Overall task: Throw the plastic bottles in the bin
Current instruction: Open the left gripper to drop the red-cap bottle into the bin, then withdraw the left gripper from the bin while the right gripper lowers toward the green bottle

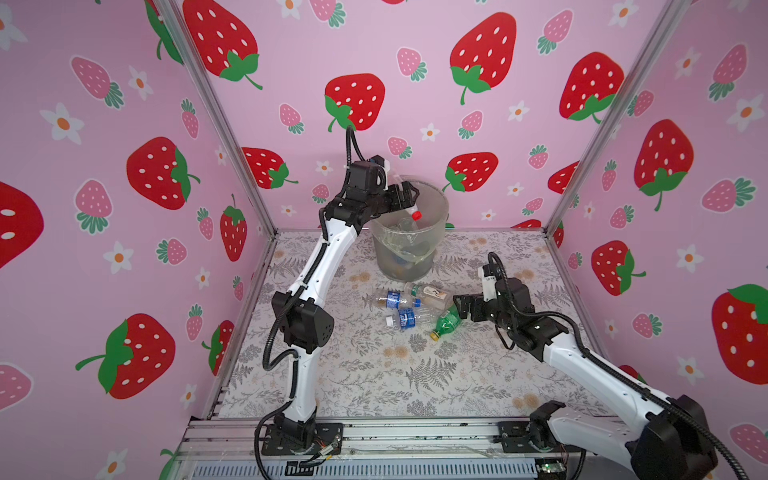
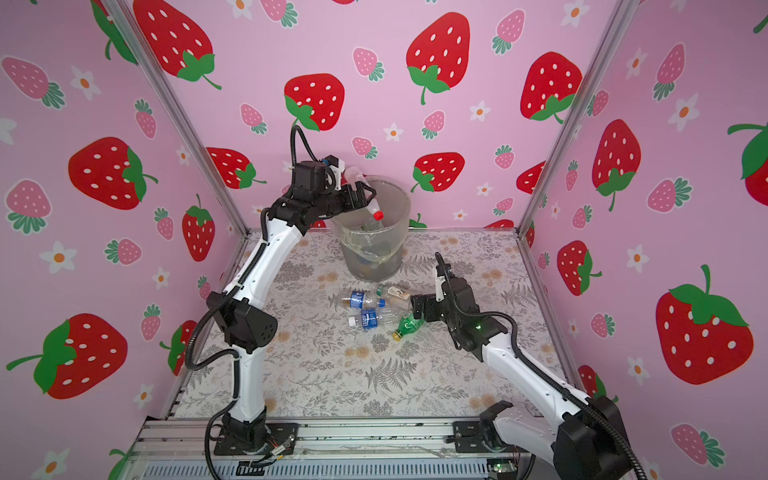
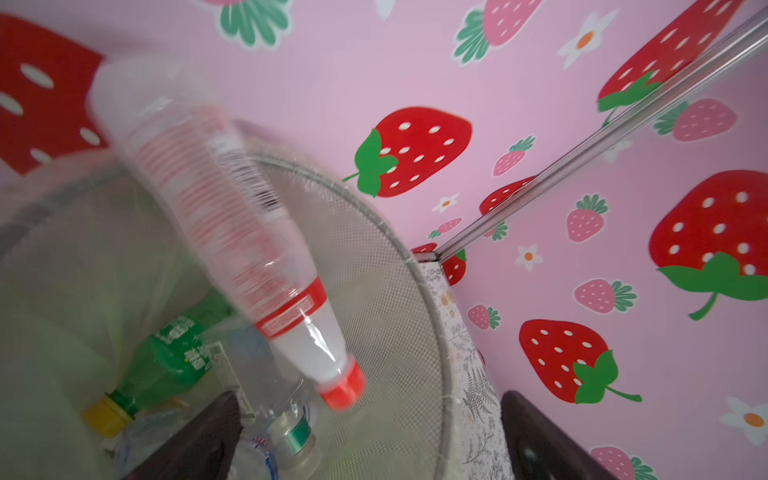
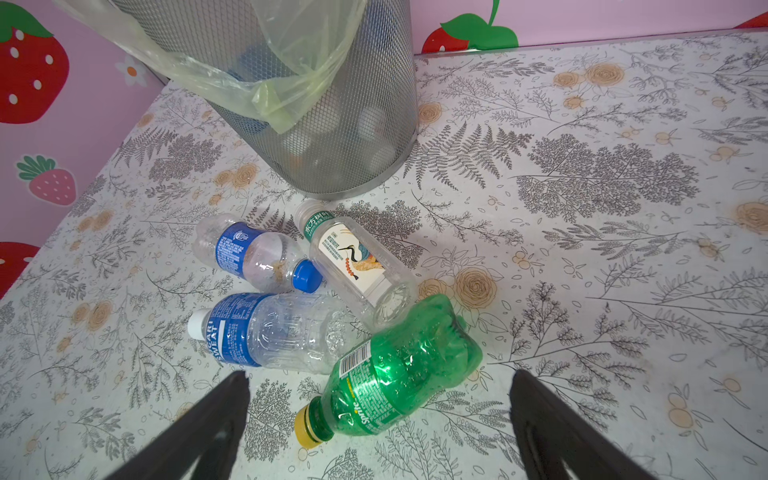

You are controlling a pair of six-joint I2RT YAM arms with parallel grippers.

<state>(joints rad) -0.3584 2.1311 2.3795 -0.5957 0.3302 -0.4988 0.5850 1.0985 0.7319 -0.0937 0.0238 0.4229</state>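
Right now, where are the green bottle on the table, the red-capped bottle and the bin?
green bottle [image 4: 399, 370]: right wrist view, middle of its body.
red-capped bottle [image 3: 232, 232]: left wrist view, on its label.
bin [image 1: 436, 226]: in a top view, side wall.

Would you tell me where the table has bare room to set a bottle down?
Bare mat lies between the four lying bottles and the front rail, and right of the bin toward the wall. Crowded: before the bin, where the right gripper hovers by the green bottle.
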